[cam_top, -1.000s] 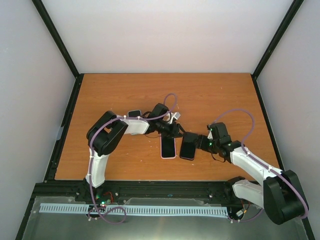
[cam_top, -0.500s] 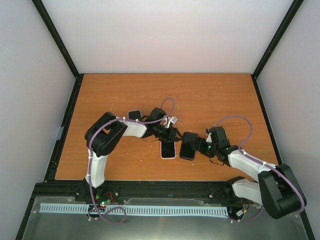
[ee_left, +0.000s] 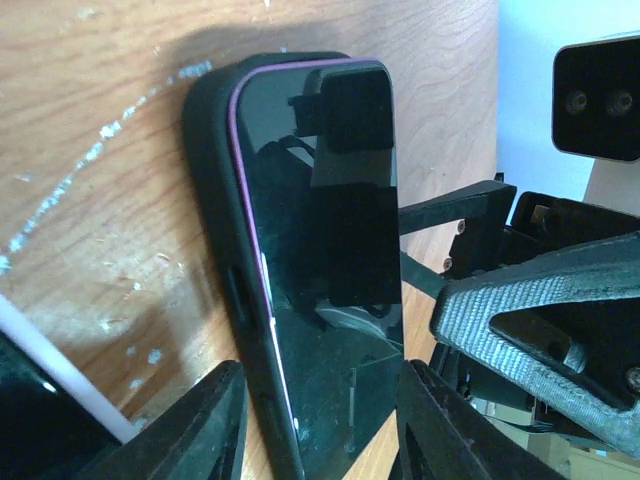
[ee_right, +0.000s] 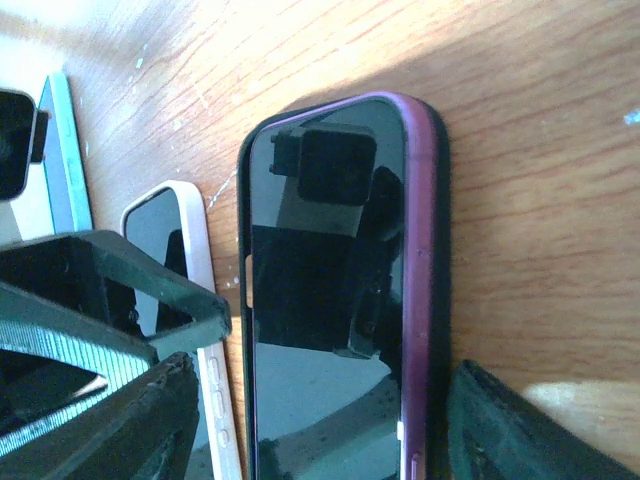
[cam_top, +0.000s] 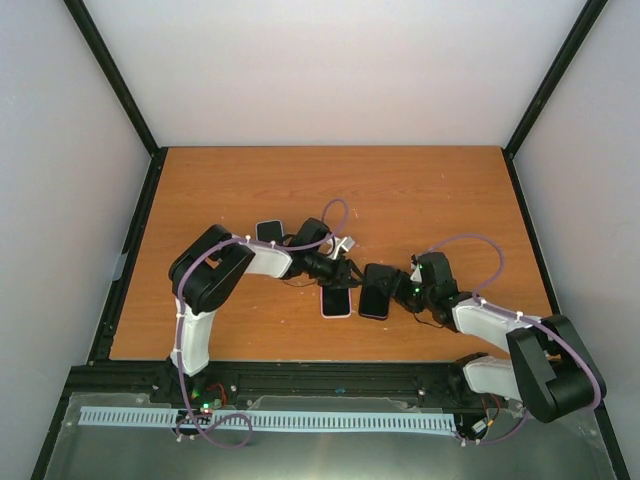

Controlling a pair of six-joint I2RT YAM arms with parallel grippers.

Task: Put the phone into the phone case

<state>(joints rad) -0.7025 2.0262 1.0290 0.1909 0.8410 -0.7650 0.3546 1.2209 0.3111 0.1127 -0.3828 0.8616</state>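
Purple-rimmed and screen up, the phone point(ee_right: 330, 290) lies in the black case point(ee_left: 215, 200) on the wooden counter point(cam_top: 250, 180), near its middle. Whether it is pressed fully home I cannot tell. A second phone point(cam_top: 336, 300), in a white shell, lies just to its left, and neither has moved over the last second.

The left gripper point(ee_left: 320, 400) is spread, one finger on each side of the phone's far end. Contact cannot be made out. It has slid a little toward the near-left since a second ago, and its wrist now sits lower over the counter.

The right gripper point(ee_right: 325, 420) is also spread, straddling the phone from the right. It has crept slightly left along the phone. The right arm has changed most. Its elbow has dropped and swung in, the forearm now runs flatter toward the phone, and the cable loop above it hangs lower than before.
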